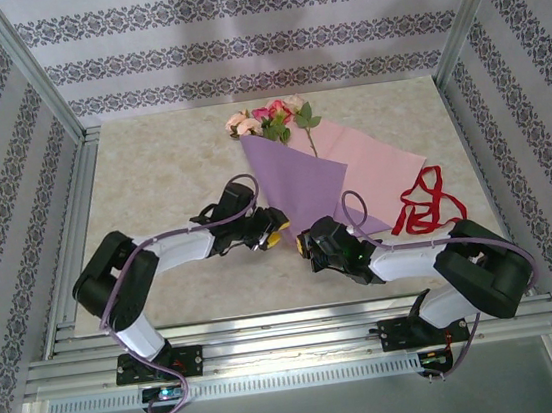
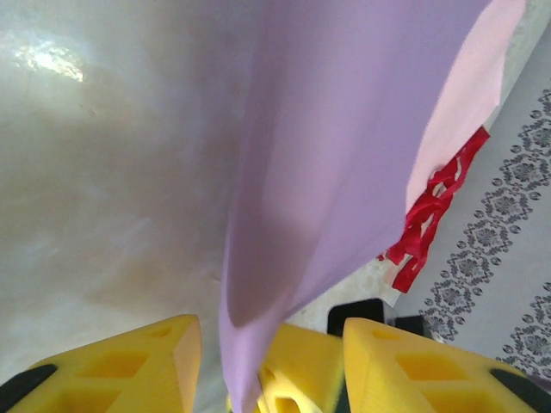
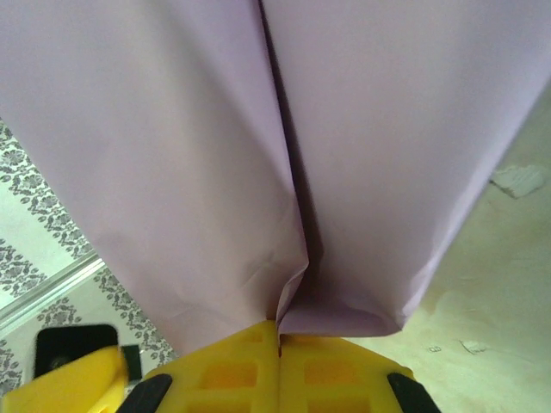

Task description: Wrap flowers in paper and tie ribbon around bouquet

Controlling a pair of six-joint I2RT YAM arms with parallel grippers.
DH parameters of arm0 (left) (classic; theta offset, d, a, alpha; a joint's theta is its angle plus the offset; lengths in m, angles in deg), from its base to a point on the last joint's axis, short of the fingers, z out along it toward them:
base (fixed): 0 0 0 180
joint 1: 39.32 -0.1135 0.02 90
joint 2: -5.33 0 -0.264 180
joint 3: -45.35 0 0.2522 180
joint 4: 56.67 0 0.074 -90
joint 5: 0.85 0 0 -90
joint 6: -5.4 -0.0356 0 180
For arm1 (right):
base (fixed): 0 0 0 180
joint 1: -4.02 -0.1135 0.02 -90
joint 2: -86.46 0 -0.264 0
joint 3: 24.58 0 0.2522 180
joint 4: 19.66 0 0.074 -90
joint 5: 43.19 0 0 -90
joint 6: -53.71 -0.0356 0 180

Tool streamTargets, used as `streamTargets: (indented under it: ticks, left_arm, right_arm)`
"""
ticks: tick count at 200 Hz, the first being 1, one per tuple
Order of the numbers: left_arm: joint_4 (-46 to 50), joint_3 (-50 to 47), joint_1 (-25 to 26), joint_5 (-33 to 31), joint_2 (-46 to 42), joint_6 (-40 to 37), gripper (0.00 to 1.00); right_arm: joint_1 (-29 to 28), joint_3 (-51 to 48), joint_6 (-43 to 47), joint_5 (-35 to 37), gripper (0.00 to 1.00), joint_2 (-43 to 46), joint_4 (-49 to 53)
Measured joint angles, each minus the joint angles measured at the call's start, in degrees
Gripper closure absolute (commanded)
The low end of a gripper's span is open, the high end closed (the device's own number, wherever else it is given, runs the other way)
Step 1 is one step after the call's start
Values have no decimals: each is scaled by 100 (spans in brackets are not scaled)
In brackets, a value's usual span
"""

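The paper (image 1: 298, 179) lies folded over the flowers (image 1: 270, 118), lilac face up, with a pale pink part spread to its right. The rose heads stick out at its far end. My right gripper (image 1: 306, 243) is shut on the paper's near tip; in the right wrist view its fingers (image 3: 278, 344) pinch the creased lilac sheet (image 3: 215, 129). My left gripper (image 1: 278, 236) sits just left of it. In the left wrist view it (image 2: 269, 348) stands open, with the paper's tip (image 2: 344, 129) seen between the jaws, held by my right gripper. The red ribbon (image 1: 425, 203) lies in loops to the right of the paper and also shows from the left wrist (image 2: 426, 219).
The marbled table top (image 1: 152, 181) is bounded by patterned walls (image 1: 7, 149) and aluminium posts. Metal rails (image 1: 293, 340) run along the near edge by the arm bases. Purple cables (image 1: 228, 187) arch over both arms.
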Motion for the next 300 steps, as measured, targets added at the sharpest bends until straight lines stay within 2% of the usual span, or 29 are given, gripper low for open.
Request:
streamTargets:
  ticks: [8, 16, 38, 45, 59, 80, 89, 114, 160, 176, 194, 215, 232, 243, 255, 279, 300]
  left_arm:
    - [-63, 0, -2, 11, 109, 2, 61]
    - [-107, 13, -4, 20, 221, 2, 69]
    - [-262, 61, -31, 42, 463, -11, 97]
    - [-330, 66, -48, 55, 494, -9, 100]
    - [-437, 70, -72, 96, 503, -44, 98]
    - [-555, 70, -131, 162, 516, -90, 77]
    - [-634, 72, -201, 142, 540, -87, 71]
    - [-807, 103, -496, 125, 693, -203, 67]
    - [-1147, 393, -743, 184, 1257, -343, 69]
    - [-1290, 424, -765, 197, 1307, -356, 89]
    - [-1515, 466, -767, 258, 1399, -382, 100]
    - [-1585, 490, -785, 343, 1464, -413, 98]
    - [-1578, 520, -789, 387, 1480, -461, 76]
    - [-1576, 562, -820, 413, 1480, -511, 70]
    - [-1576, 614, -881, 402, 1486, -522, 70]
    - [-1593, 813, -1139, 400, 1624, -546, 77]
    - [-1606, 1067, -1307, 439, 1888, -605, 92]
  right_arm:
    - [0, 0, 0, 0, 100, 0, 0]
    - [0, 0, 0, -2, 100, 0, 0]
    - [0, 0, 0, -2, 100, 0, 20]
    - [0, 0, 0, -2, 100, 0, 26]
    - [0, 0, 0, 15, 100, 4, 35]
    - [-4, 0, 0, 37, 100, 22, 17]
    - [-35, 0, -2, 37, 100, 22, 42]
    - [-114, 0, 0, 37, 100, 22, 44]
    - [-111, -4, 0, 39, 100, 33, 44]
    - [-111, -17, 0, 39, 100, 57, 39]
    - [-111, -50, 0, 59, 100, 114, 42]
    - [-111, -101, 0, 103, 100, 208, 44]
    - [-111, -133, 0, 133, 100, 293, 44]
    - [-111, -144, 0, 138, 100, 321, 39]
    - [-111, -146, 0, 136, 100, 332, 44]
    - [-111, -151, 0, 114, 100, 332, 63]
    - [-111, -151, 0, 96, 100, 330, 61]
